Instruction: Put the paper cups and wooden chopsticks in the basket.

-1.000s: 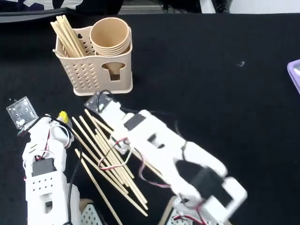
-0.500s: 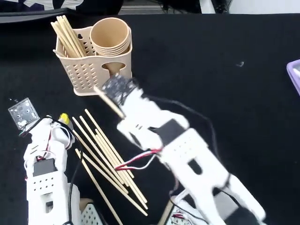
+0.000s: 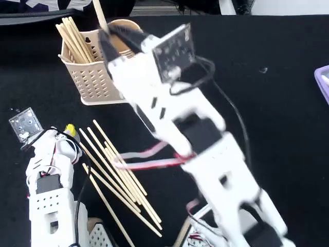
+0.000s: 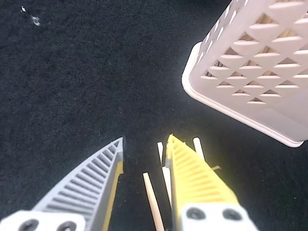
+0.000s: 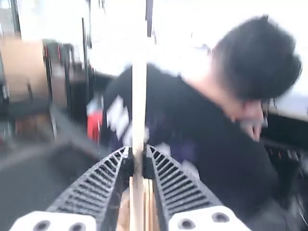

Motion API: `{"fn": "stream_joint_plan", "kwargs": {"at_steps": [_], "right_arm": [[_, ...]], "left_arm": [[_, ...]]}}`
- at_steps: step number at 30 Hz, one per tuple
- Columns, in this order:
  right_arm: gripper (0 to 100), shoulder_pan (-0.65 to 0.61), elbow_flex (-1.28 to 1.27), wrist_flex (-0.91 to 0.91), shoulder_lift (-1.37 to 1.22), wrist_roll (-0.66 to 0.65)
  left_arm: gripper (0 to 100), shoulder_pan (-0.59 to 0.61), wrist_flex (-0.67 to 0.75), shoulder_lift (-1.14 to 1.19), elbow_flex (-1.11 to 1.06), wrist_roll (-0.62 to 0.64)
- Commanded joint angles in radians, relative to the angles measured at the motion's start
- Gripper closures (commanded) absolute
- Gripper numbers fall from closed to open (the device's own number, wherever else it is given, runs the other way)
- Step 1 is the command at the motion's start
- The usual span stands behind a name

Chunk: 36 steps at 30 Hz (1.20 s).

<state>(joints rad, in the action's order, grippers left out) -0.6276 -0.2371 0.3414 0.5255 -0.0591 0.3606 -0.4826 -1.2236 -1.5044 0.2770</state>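
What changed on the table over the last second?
The right gripper, shut on one chopstick, rose from the loose chopsticks on the table and swung over to the basket, where it now holds the chopstick upright above it. The left gripper stayed open beside the pile. The basket and the loose chopsticks did not move.

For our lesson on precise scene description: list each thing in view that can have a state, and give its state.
basket: upright on the table, holding cups and chopsticks.
paper cups: upright in the basket.
chopsticks in basket: standing, leaning outward.
loose chopsticks: lying on the table, outside the basket.
held chopstick: clamped, raised above the basket.
right gripper: shut on held chopstick.
left gripper: open, empty, low over loose chopsticks.
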Motion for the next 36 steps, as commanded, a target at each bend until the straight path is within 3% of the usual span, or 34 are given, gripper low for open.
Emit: {"fn": "stream_joint_plan", "kwargs": {"at_steps": [1, 9, 16, 23, 29, 36], "right_arm": [[98.7, 0.018, 0.17, -0.25, -0.209, 0.021], [98.7, 0.018, 0.49, -0.319, -0.575, -0.074], [98.7, 0.015, 0.746, -0.315, -0.819, -0.071], [98.3, -0.017, 0.875, -0.109, -0.94, -0.072], [86.7, -0.02, 1.013, 0.097, -0.958, -0.072], [90.0, -0.017, 1.066, 0.133, -0.951, -0.072]], "left_arm": [[85, -0.004, 0.018, -0.017, 0.01, 0.005], [85, -0.005, 0.018, -0.017, 0.01, 0.005], [85, -0.01, 0.018, -0.017, 0.01, 0.005], [85, -0.01, 0.018, -0.017, 0.008, 0.005], [85, -0.01, 0.018, -0.017, 0.008, 0.005], [85, -0.01, 0.018, -0.017, 0.008, 0.005]]}}
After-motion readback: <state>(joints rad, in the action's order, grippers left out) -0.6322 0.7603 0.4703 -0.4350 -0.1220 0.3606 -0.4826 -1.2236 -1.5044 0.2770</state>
